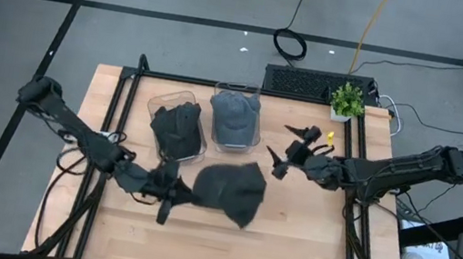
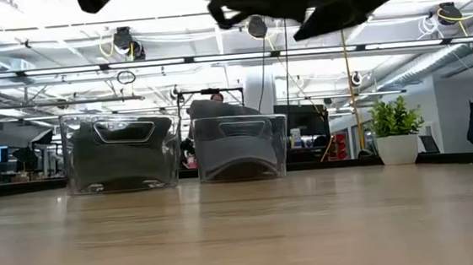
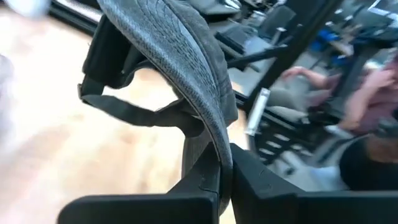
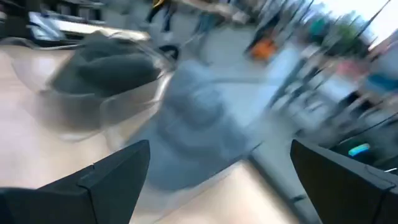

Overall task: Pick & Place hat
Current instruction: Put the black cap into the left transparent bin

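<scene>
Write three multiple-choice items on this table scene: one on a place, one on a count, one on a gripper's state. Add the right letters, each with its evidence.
1. Where is the potted plant?
A. at the table's far right corner
B. between the two bins
C. under the left arm

2. How many clear bins hold a hat?
A. one
B. two
C. four

3. What is the left gripper doing?
A. standing open over a bin
B. shut on the dark hat
C. resting on the plant

Answers: 1 A, the high view shows it by the keyboard; 2 B, the left bin and right bin each hold one; 3 B, the left wrist view shows the brim pinched.
</scene>
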